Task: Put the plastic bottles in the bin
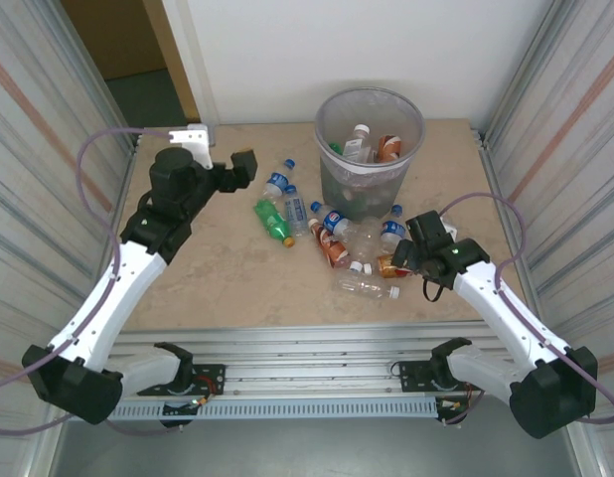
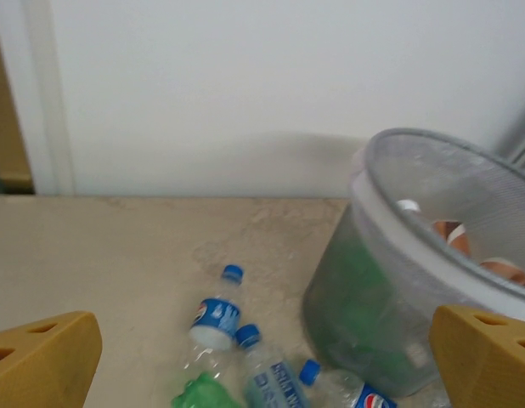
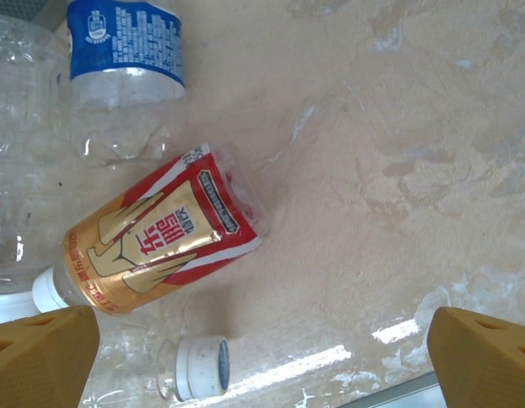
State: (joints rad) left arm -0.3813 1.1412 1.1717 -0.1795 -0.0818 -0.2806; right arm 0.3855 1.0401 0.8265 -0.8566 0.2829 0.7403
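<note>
Standing wide apart, the left jaws grip nothing; their yellow fingertips (image 2: 43,361) show at the two bottom corners of the left wrist view with bare air between them. They hang above the surface (image 1: 228,288) on its far left part, facing the bin (image 1: 323,127), which stands upright at the far middle of the surface by the white wall (image 2: 245,76). Below and ahead of them lie a blue-labelled bottle (image 2: 217,313), a second blue-capped bottle (image 2: 267,374) just beside it, and a green bottle (image 2: 203,395) at the lower edge.

The right jaws are likewise spread wide and empty, their fingertips (image 3: 42,357) at the bottom corners of the right wrist view. They hover low over a bottle with a red and gold label (image 3: 152,234) that lies on its side, clear of both fingers. Next to it lie a small clear bottle with a white cap (image 3: 199,367), a bottle with a blue label (image 3: 122,51) and a larger clear bottle (image 3: 20,170).

From above, the loose plastic bottles (image 1: 333,234) lie scattered on the surface in front and to the left of the bin, the nearest ones just beside its foot. Inside the bin rest a white-capped bottle (image 1: 359,144) and an orange-labelled one (image 1: 388,147), with green showing through its wall.
</note>
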